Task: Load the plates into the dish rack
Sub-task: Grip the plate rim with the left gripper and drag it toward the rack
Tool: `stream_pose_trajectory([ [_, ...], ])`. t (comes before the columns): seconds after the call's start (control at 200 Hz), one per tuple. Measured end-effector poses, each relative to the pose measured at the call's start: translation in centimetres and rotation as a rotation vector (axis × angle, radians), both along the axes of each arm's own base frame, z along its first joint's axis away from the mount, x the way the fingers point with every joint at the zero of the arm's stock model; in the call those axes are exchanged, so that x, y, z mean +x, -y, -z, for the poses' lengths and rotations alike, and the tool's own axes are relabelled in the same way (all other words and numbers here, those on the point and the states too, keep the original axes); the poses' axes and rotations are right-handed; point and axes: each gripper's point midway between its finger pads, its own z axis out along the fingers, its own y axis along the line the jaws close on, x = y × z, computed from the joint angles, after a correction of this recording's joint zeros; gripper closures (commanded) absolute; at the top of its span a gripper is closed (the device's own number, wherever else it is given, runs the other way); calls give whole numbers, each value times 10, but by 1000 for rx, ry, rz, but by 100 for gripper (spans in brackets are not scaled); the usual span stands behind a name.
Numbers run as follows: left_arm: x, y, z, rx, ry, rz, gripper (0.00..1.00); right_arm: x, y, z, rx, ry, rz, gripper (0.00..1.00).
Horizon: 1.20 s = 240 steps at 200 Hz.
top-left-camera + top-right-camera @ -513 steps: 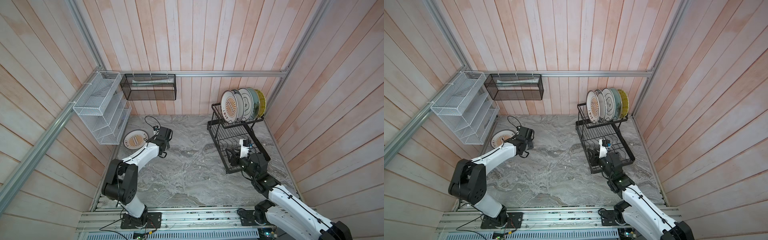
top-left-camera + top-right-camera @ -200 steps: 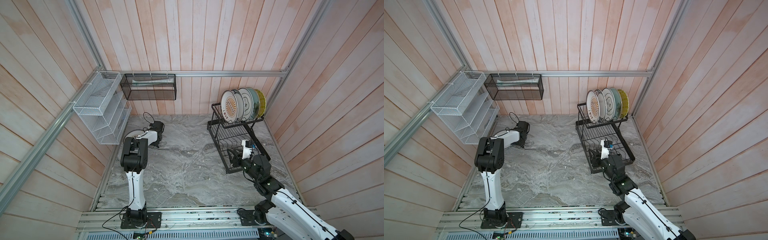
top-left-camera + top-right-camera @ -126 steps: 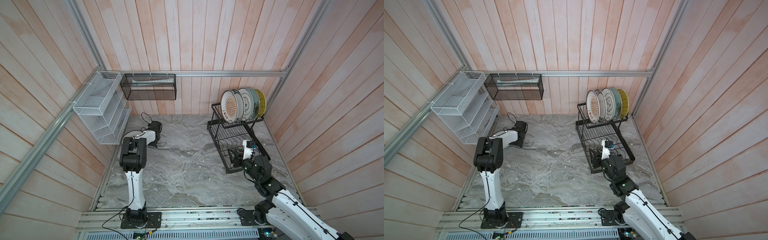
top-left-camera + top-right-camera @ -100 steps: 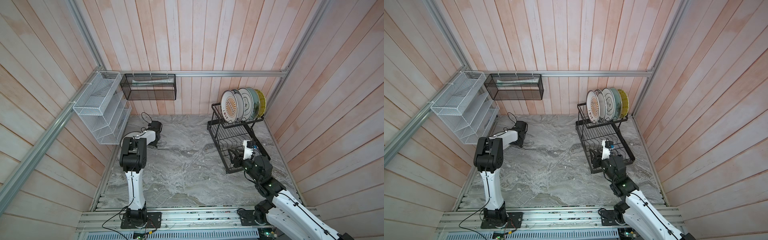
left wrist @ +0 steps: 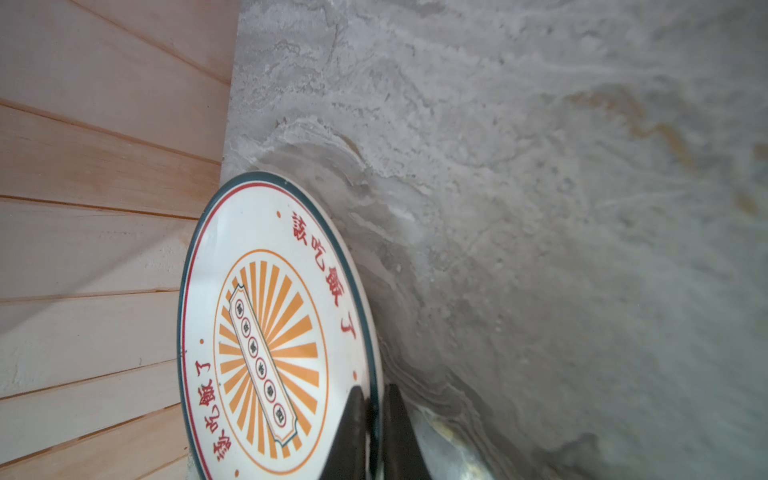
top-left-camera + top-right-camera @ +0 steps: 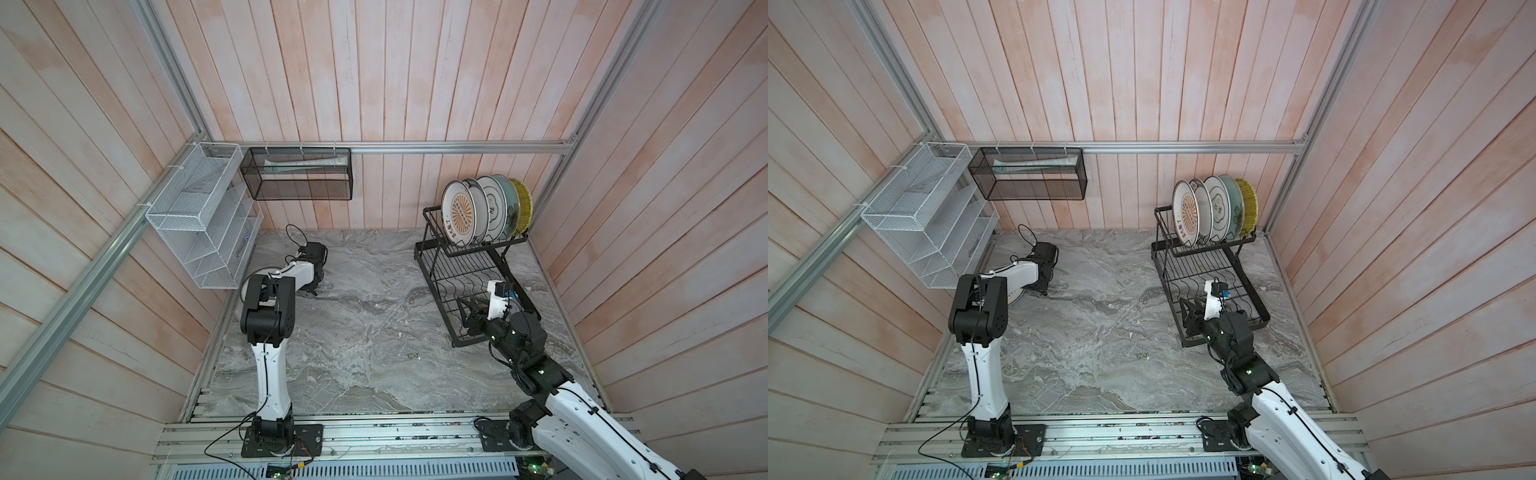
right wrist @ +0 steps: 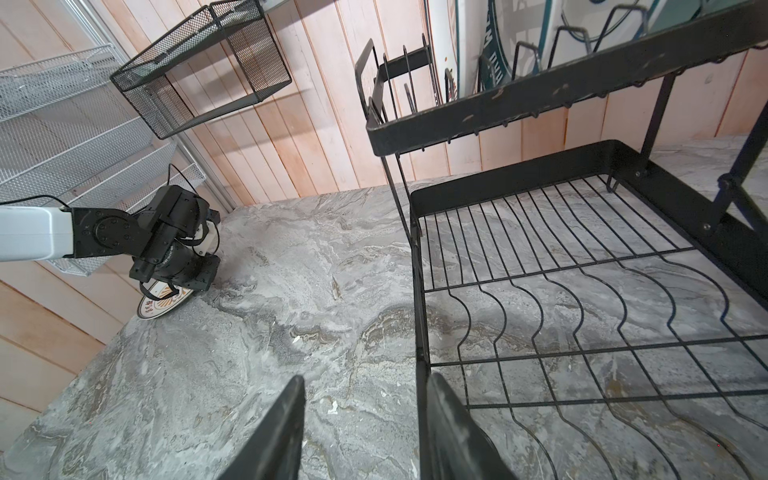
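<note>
Pickup step: my left gripper (image 5: 372, 405) pinches the loose plate's (image 5: 266, 332) rim; next I must lift it toward the rack (image 7: 498, 104).

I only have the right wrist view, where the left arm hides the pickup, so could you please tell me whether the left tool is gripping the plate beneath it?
Observer: Yes. In the left wrist view the left tool is shut on the orange-sunburst plate, pinching its rim.
Operator: Thank you. How many plates stand in the dish rack?
Observer: In a top view, five plates stand upright in the dish rack, all in its upper tier.
</note>
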Motion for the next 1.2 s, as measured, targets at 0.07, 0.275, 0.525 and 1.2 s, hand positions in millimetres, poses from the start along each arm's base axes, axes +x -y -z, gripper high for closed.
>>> stream_pose_trajectory([
  [0.07,1,9,-1,1,2,18,100,0,1,-2,2,6,4,52],
  [0.275,0,53,0,-12,0,92,100,-1,3,-5,6,16,15,52],
  [0.525,-13,131,-8,-74,11,211,100,-1,4,-6,10,19,18,52],
  [1.2,-136,319,3,-180,35,478,100,3,21,-22,-34,44,108,51],
])
